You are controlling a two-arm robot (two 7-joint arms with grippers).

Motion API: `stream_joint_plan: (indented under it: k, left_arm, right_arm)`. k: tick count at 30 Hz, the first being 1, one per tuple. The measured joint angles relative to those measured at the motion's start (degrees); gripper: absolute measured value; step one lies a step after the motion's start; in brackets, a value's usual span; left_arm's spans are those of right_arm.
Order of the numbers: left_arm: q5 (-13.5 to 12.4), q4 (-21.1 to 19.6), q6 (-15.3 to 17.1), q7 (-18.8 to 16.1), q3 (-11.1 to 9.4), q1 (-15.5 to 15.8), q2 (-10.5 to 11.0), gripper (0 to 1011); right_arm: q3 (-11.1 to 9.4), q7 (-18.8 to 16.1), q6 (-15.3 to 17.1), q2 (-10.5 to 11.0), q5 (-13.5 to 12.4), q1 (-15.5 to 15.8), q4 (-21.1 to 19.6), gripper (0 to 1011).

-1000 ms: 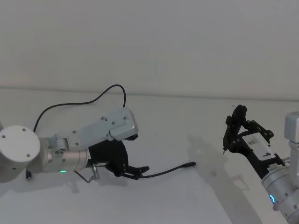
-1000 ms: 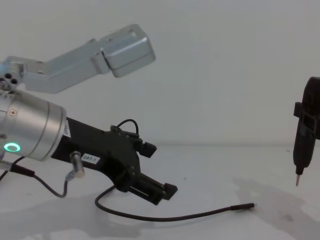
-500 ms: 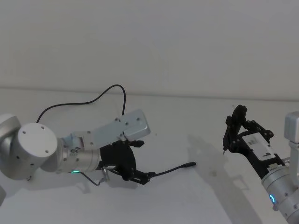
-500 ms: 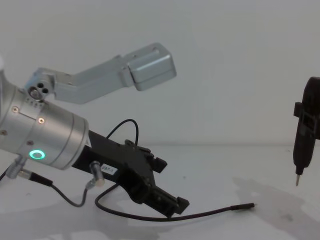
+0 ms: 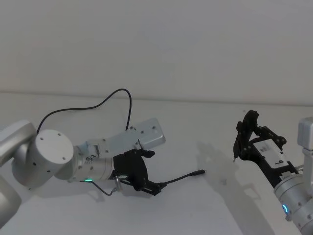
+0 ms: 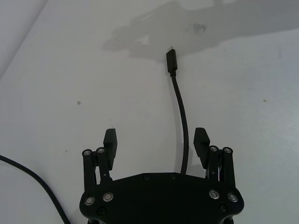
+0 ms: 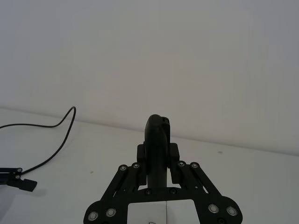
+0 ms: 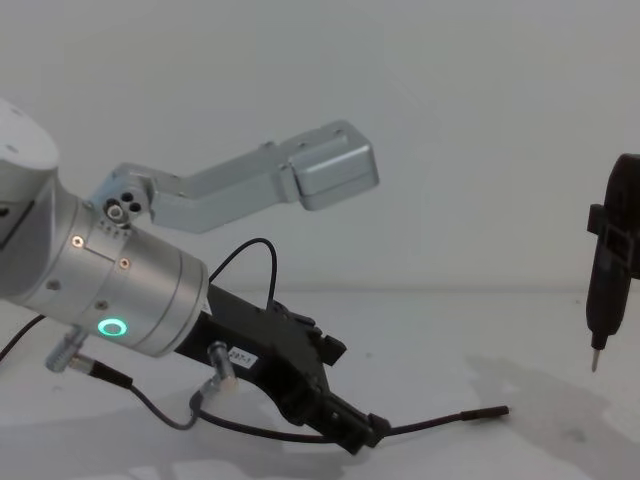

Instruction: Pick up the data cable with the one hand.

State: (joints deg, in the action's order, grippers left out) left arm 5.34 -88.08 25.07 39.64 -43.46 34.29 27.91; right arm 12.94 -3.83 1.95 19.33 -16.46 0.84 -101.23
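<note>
My left hand [image 5: 147, 186] sits low over the white tabletop [image 5: 195, 210], its jaws spread wide and gripping nothing. The data cable [image 6: 180, 107] lies flat on the tabletop and runs straight up the gap between them, touching neither side. Its plug tip [image 5: 198, 172] rests just beyond my jaws, pointing towards my right side. The rest of the cable loops away to the back of the tabletop. My right hand [image 5: 246, 141] hangs well apart at the right, jaws clamped on a black pen-shaped tool [image 8: 608, 270], tip down.
</note>
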Motion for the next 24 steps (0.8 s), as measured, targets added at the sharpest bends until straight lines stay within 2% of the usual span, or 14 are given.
stream_joint_plan:
  k: [12,24]
  left_arm:
    - [-1.4,2.5,0.0,-0.1,-0.9,0.6,-1.7,1001]
    - [-2.2,3.5,-0.1,-0.1,-1.0,0.7,-2.5,1001]
  right_arm:
    - [0.0,0.0,0.0,0.0,0.0,0.0,0.0,268]
    - [0.0,0.0,0.0,0.0,0.0,0.0,0.0,268]
